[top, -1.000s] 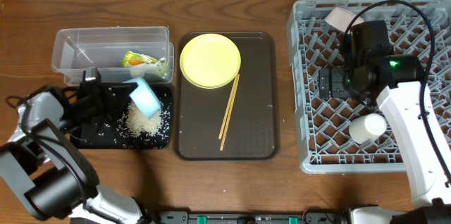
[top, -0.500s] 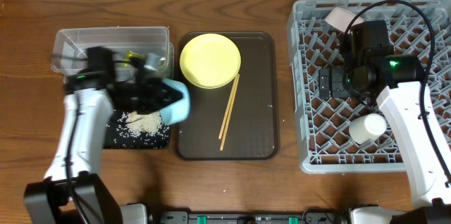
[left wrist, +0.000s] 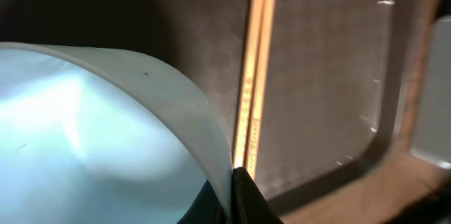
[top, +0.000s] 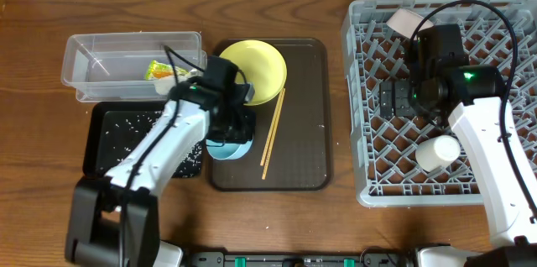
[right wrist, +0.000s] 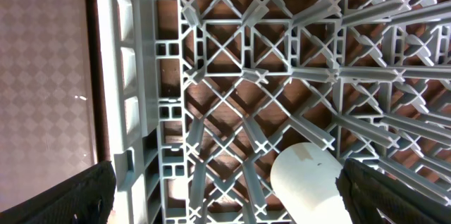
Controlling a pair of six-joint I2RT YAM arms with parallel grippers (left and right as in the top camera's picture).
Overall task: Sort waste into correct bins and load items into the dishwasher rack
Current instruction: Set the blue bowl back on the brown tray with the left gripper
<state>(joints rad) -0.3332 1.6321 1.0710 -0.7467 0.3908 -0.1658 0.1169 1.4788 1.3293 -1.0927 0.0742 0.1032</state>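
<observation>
Bowl (top: 226, 149) next for the rack (top: 354, 91)
My left jaws pinch its rim over the brown tray (top: 306, 133); my right jaws gape above the rack (cup (top: 438, 152) inside). Rice (top: 126, 126), wrapper (top: 159, 70) binned; plate (top: 262, 61), chopsticks (top: 273, 133) left.

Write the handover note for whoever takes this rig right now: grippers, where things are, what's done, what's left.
Left gripper: shut on the rim of the light-blue bowl, over the brown serving tray.
Right gripper: open, empty, above the dishwasher rack.
Done: wrapper in the clear tub; rice in the black tray; white cup in the rack.
Left: light-blue bowl, yellow plate and chopsticks (the last two lie on the serving tray) go to the rack. White scrap not made out.
</observation>
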